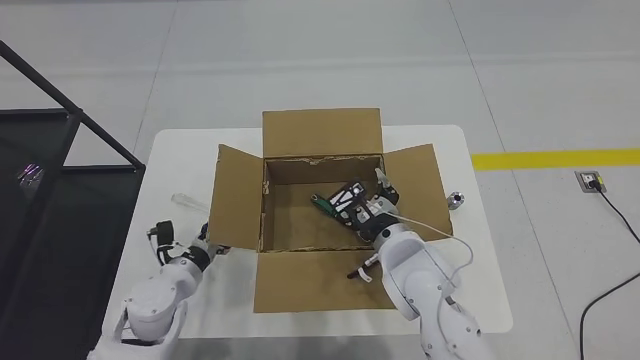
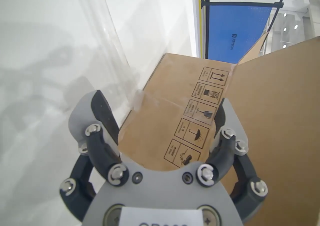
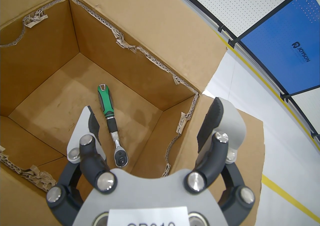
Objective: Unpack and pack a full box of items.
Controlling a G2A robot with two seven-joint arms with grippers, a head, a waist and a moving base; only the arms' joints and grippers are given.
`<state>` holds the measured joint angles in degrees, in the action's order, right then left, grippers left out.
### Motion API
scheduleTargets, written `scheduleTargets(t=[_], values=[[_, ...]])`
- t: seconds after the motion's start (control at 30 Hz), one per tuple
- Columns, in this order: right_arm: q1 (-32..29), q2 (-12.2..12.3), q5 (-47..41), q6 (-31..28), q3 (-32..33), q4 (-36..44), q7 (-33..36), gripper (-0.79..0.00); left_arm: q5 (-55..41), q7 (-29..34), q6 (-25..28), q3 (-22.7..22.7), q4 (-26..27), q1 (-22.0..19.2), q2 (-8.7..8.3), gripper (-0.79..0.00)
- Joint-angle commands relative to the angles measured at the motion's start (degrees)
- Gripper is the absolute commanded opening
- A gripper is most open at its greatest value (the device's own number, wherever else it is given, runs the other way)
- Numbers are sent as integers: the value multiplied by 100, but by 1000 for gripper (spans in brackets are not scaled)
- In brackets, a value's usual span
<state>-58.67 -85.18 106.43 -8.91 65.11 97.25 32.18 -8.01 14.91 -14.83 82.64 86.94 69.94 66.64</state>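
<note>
An open cardboard box (image 1: pixel 322 132) stands in the middle of the white table (image 1: pixel 470 290), all flaps folded out. On its floor lies a ratchet wrench with a green and black handle (image 3: pixel 109 114), whose handle end (image 1: pixel 321 202) also shows from above. My right gripper (image 3: pixel 153 114) hangs open over the box's right inner corner (image 1: pixel 366 206), above the wrench and apart from it, with nothing between its fingers. My left gripper (image 2: pixel 161 106) is open and empty outside the box, close to the printed left side (image 2: pixel 195 117) and under the left flap (image 1: pixel 205 248).
A clear plastic piece (image 1: pixel 186 200) (image 2: pixel 110 36) lies on the table left of the box, close to my left gripper. A small metal part (image 1: pixel 457 199) sits on the table right of the box. Torn cardboard edges line the box's rim (image 3: pixel 125 41).
</note>
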Motion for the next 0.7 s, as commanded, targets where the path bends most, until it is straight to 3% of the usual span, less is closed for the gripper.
scheduleTargets(t=[0.0,0.33,0.67], values=[[16,-4,-7,-7,-4,-17,22,0,-101,-74,-100,-105,-107,-125,32,0],[115,-33,1,6,-71,-6,188,0,-386,-397,-513,-575,-625,-696,188,0],[62,-44,36,55,-57,87,283,0,-750,-539,-816,-690,-1126,-1068,291,0]])
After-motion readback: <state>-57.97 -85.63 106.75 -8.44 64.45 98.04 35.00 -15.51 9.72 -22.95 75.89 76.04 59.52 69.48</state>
